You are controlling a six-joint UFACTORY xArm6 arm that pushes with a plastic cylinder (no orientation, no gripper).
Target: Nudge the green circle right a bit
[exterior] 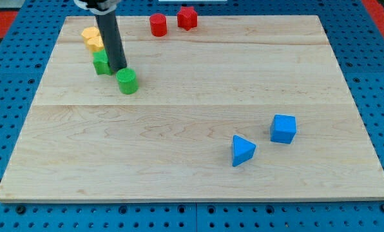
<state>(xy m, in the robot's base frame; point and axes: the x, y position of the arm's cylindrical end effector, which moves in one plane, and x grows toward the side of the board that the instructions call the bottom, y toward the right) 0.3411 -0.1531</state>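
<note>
The green circle (pixel 127 81) is a short green cylinder on the wooden board (pixel 192 129), in the upper left part of the view. My tip (pixel 118 68) is the lower end of a dark rod that comes down from the view's top. It stands just up and to the left of the green circle, touching or nearly touching its edge. A second green block (pixel 101 63) sits just left of the rod, partly hidden by it.
Two yellow blocks (pixel 93 38) lie above the green block near the board's top left. A red cylinder (pixel 158 25) and a red block (pixel 187 17) sit at the top edge. A blue cube (pixel 283 128) and a blue triangle (pixel 243 150) lie lower right.
</note>
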